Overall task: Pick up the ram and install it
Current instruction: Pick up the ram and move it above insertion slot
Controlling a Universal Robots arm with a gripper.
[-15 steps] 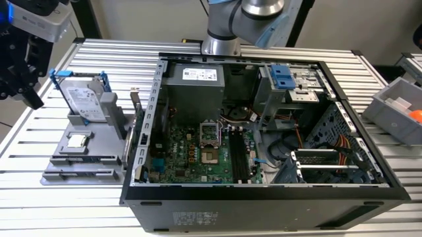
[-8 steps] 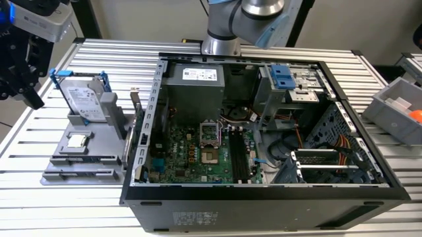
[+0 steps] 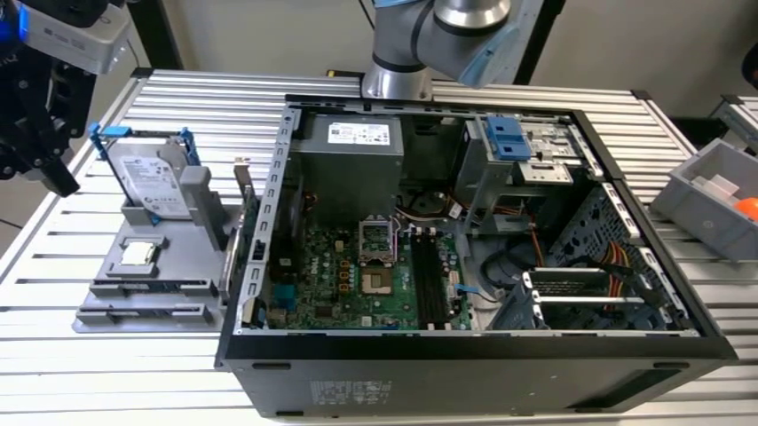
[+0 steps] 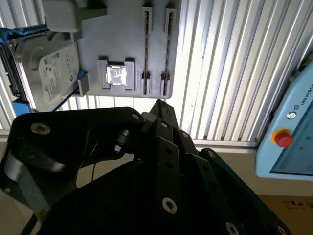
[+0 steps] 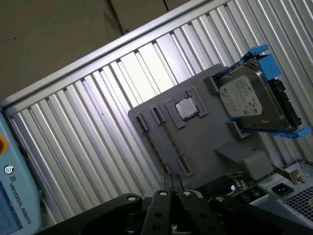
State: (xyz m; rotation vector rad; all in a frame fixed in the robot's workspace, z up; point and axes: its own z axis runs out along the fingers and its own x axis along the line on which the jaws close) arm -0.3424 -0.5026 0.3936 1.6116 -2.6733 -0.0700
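Note:
My gripper (image 3: 53, 177) hangs high over the exterior view's left edge, above the grey parts tray (image 3: 119, 306). Its black fingers meet at their tips in both wrist views (image 4: 159, 104) (image 5: 169, 181), shut with nothing showing between them. The ram stands on edge in the tray's slots. The tray's two long narrow slots (image 4: 157, 49) appear as thin lines in both wrist views. The open computer case (image 3: 474, 355) lies in the middle of the table, and the motherboard's black memory slots (image 3: 432, 284) run beside the processor socket.
A silver hard drive (image 3: 160, 182) in a blue-handled frame stands at the tray's back, with a square silver processor (image 3: 138, 253) in front of it. A grey bin (image 3: 711, 200) holding something orange sits at the exterior view's right. A light-blue pendant (image 4: 293, 137) lies beyond the table's edge.

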